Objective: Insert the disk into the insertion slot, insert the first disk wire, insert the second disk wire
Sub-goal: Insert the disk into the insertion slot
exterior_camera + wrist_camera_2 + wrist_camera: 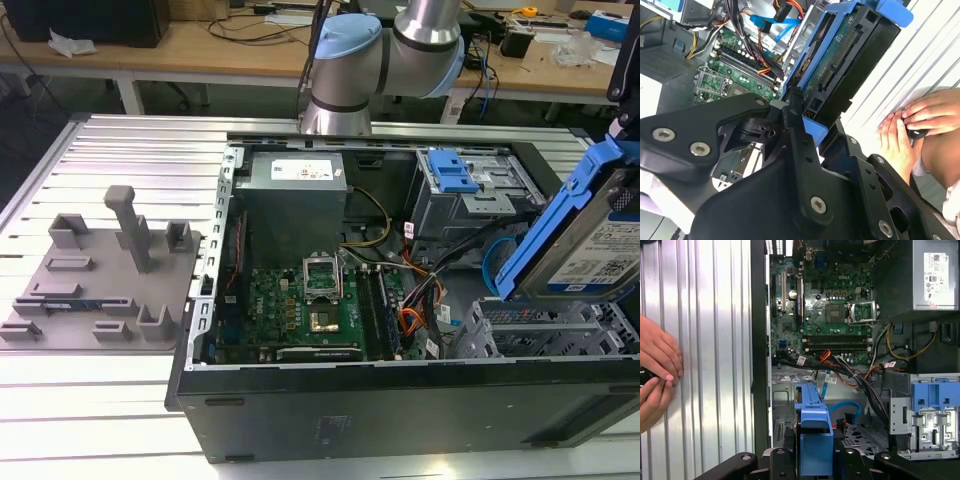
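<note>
The disk (590,235), a silver drive in its bright blue carrier, hung tilted over the exterior view's right end of the open computer case (400,405), clear of the bay and not yet in it. In the second wrist view the gripper (812,125) had its black fingers (790,107) pinched onto the carrier's end, with the disk (850,65) jutting out beyond them; in the first wrist view the blue carrier (814,435) stood edge-on between the finger links. Below the disk lay the insertion slot (530,335), the light grey perforated cage in the case's near corner. A blue cable (492,268) curled just beside it, and orange wires (412,322) ran nearby. Farther in sat the grey box with the blue tab (455,180), the green motherboard (305,300) and the power supply (295,190). Outside the case, a person's hands (655,372) rested on the ribbed metal table (120,150), and a grey fixture plate (100,275) lay toward the exterior view's left.
</note>
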Motion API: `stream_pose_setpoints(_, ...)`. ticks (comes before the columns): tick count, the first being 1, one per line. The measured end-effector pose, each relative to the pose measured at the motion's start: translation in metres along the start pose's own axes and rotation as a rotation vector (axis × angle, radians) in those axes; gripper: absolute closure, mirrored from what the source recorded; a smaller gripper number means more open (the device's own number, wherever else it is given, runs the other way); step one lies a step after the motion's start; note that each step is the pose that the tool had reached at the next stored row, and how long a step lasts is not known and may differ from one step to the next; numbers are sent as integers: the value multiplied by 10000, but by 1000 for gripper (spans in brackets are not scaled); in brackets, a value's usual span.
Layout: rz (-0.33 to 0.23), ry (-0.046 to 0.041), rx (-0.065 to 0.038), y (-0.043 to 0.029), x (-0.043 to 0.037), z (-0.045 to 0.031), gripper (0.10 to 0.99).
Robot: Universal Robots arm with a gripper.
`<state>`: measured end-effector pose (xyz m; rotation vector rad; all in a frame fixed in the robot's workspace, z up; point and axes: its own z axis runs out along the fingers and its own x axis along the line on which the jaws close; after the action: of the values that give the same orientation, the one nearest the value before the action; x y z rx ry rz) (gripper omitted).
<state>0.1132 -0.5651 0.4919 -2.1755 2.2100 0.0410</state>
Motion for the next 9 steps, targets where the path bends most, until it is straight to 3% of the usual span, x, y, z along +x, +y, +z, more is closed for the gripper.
stream_pose_setpoints(2,-10,-1,156,10,0,2,722)
stream_pose_setpoints(9,-10,-2,156,18,-3,9,722)
